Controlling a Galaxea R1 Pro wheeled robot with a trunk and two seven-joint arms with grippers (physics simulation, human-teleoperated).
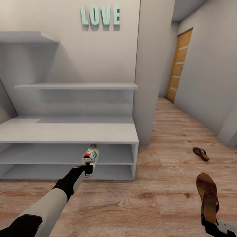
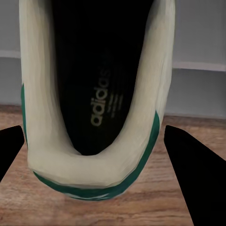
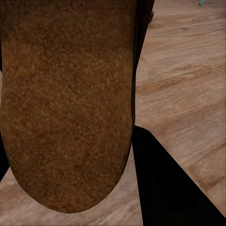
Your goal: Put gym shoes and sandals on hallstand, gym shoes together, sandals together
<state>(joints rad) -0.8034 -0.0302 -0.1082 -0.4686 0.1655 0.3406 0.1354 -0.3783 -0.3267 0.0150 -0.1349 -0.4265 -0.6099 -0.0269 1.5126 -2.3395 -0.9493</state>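
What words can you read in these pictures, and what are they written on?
"LOVE": big mint-green letters on the wall above the hallstand.
"adidas": printed on the dark insole of the gym shoe that the left pincer is holding.
A smaller line of print beside "adidas" is too blurred to read.

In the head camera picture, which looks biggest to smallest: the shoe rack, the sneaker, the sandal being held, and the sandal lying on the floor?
1. Shoe rack
2. Held sandal, enlarged by nearness to the camera
3. Sneaker, which looks only slightly smaller, so its order with the held sandal is unsure
4. Floor sandal, farther away
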